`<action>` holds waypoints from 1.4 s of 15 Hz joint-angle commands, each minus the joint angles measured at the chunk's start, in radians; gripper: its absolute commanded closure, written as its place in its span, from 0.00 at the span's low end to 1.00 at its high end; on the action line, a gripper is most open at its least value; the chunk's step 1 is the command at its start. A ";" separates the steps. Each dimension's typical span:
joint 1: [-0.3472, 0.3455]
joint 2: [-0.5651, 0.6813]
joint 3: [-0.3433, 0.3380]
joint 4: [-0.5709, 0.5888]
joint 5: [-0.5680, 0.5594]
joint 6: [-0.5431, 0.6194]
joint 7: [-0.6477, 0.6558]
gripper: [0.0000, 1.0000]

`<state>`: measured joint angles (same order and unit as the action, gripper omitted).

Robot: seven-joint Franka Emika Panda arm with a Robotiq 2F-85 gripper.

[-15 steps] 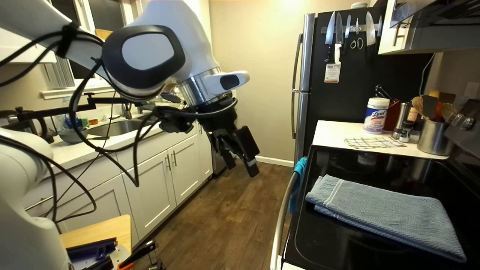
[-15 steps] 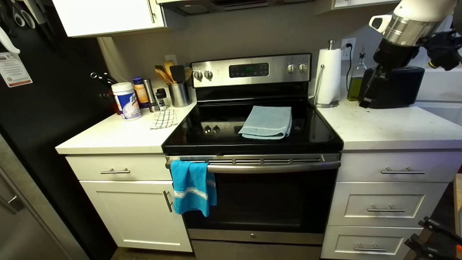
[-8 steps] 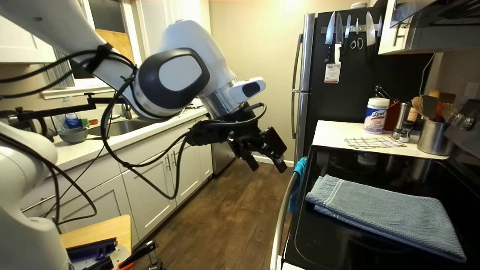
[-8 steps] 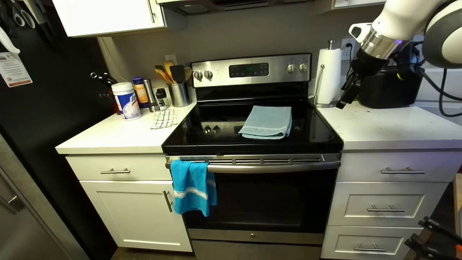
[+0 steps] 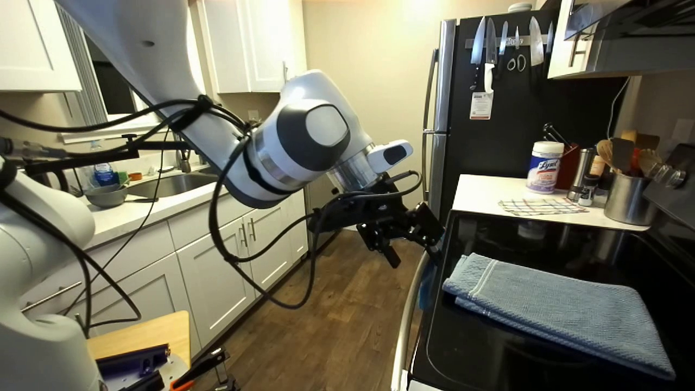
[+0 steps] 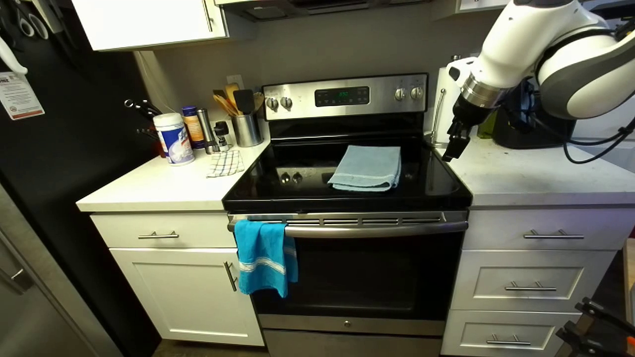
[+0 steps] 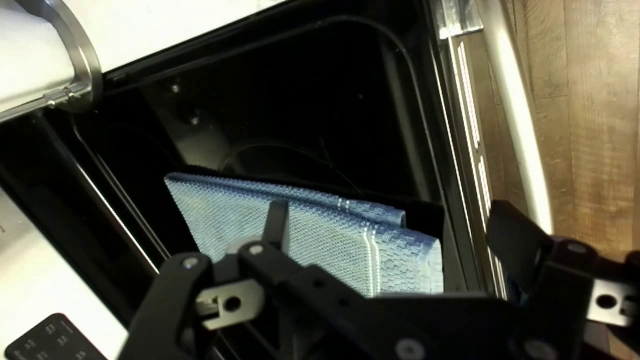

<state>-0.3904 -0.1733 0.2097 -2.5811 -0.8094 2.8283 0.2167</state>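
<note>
One tool [image 7: 391, 212]: wide, empty.
Folded towel [image 7: 330, 240]: eleven o'clock from it, wrist view.
Cooktop [image 7: 310, 95]: best approached slowly, without scraping.

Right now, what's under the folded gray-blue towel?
Black glass cooktop, visible around the folded gray-blue towel; the patch beneath is covered, so anything else there can't be seen.
</note>
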 commanded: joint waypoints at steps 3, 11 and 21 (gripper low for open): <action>-0.014 0.072 0.024 0.058 -0.115 -0.005 0.120 0.00; -0.013 0.089 0.024 0.069 -0.121 -0.005 0.130 0.00; -0.001 0.201 0.037 0.181 -0.081 -0.030 0.139 0.00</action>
<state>-0.4019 -0.0473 0.2343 -2.4822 -0.9132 2.8240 0.3463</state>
